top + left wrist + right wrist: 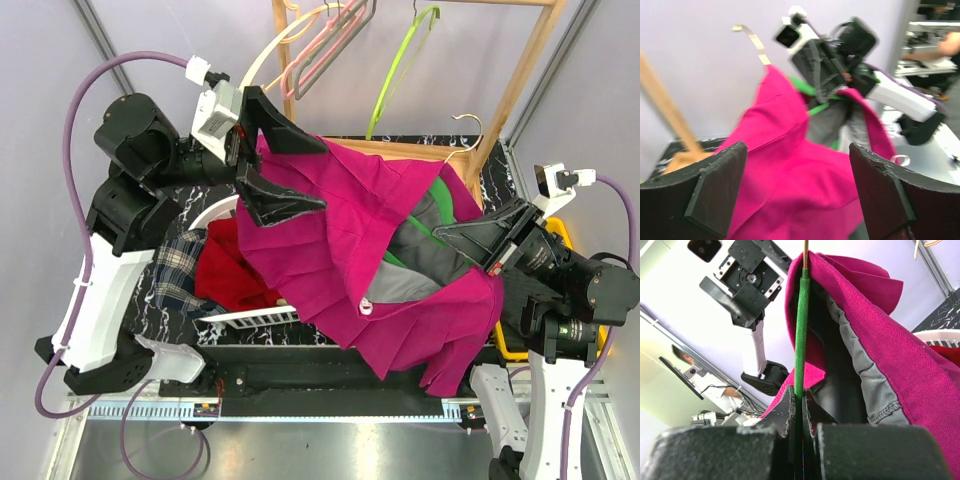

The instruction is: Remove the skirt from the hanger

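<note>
**Top external.** Magenta skirt point(340, 250), held above the table point(165, 290) between the two arms, grey lining showing. Green hanger point(438, 188) is inside its waist. Left gripper point(322, 176) sits at the skirt's upper-left edge, fingers spread wide. Right gripper point(445, 238) reaches into the lining. Wooden rack point(520, 80) stands behind. Red garment point(225, 270) and plaid garment point(180, 265) lie at the left.

**Left wrist.** Left gripper point(797, 185): pads point(715, 190) well apart, skirt point(790, 165) filling the gap beyond them; whether they touch it cannot be told. Hanger hook point(752, 37) rises above the cloth.

**Right wrist.** Right gripper point(800, 410): fingers pressed together on the hanger point(801, 330) bar. Skirt point(890, 340) drapes over the bar.
</note>
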You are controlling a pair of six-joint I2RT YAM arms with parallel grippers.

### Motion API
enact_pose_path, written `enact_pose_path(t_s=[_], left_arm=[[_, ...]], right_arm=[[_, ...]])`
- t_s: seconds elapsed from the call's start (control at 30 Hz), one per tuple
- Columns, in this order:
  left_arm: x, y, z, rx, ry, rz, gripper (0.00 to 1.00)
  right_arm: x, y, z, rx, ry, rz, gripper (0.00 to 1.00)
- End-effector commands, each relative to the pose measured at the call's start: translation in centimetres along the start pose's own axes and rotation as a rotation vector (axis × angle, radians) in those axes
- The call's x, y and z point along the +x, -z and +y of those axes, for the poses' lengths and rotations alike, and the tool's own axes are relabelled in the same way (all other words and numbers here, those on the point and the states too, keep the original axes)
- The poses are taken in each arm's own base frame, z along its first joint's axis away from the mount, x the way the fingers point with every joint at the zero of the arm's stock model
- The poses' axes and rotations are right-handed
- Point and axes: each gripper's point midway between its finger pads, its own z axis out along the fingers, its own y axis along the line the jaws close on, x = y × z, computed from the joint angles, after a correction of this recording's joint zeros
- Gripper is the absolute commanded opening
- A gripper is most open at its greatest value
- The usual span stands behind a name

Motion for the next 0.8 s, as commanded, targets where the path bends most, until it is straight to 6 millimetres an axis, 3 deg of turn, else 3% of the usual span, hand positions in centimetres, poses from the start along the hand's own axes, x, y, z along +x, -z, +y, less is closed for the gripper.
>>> enact_pose_path(t_s=[0.0,0.13,0.3,0.47,0.5,0.7,0.73,0.77], left_arm=[[1.4,0.1,3.1,-0.09,-0.053,0.017,0.89],[2.5,-1.0,7.0,-0.177,-0.081,0.029,0.88],[3.0,-3.4,8.5,-0.096,-0.016,0.025,0.88],[0.3,-4.8,10.2,-0.126,-0.088,-0.03,0.88],[0.9,-5.1,10.5,-0.117,-0.064,-0.015,0.88],[4.1,-5.2,5.3,0.204,0.207,0.074,0.85],[4.2,-4.9,4.1,0.254,0.355,0.095,0.84],[3.4,-4.3,2.3,0.381,0.318,0.085,0.84]], right_arm=[[-1.3,-0.1,3.0,-0.057,0.107,-0.06,0.0],[-1.3,-0.1,3.1,-0.059,0.104,-0.061,0.0],[-1.2,0.0,3.5,-0.064,0.104,-0.061,0.0],[-1.0,0.1,3.5,-0.063,0.1,-0.059,0.0],[-1.0,0.1,3.4,-0.062,0.097,-0.058,0.0],[-1.1,0.0,3.2,-0.06,0.099,-0.057,0.0],[-1.1,0.0,3.4,-0.063,0.106,-0.056,0.0],[-1.3,-0.1,3.4,-0.063,0.108,-0.056,0.0]])
